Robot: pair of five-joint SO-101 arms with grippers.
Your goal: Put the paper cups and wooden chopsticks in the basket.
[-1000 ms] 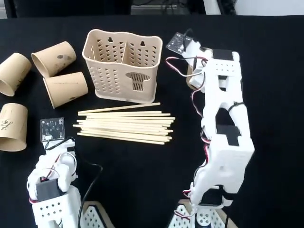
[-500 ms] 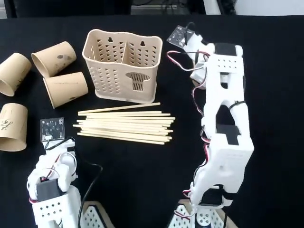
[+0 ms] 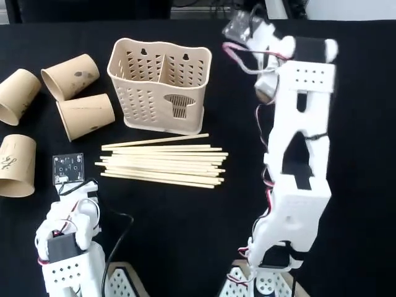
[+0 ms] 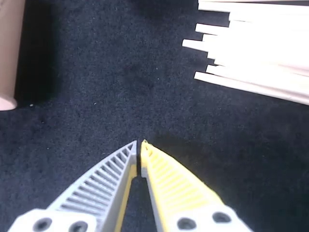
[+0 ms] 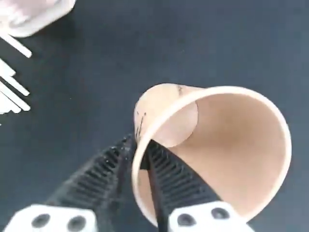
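Well, across the black bench [image 3: 185, 229] little has stirred except my right arm [image 3: 300, 142]. Over the last second it has swung up toward the far edge, away from the right side of the basket [image 3: 159, 86]. That basket stands far of centre, and I judge it not yet loaded. The chopsticks [image 3: 164, 162] lie bundled just near of it, untouched, and four cups [image 3: 86, 116] rest on their sides at the left. My right claw [image 5: 140, 145] is clamped on the rim of a fifth paper cup [image 5: 231, 140], one finger inside and one outside, seemingly lifted clear. It should next travel left over the basket. My left claw [image 4: 140, 143] is closed on nothing, low at the near left by the chopstick ends.
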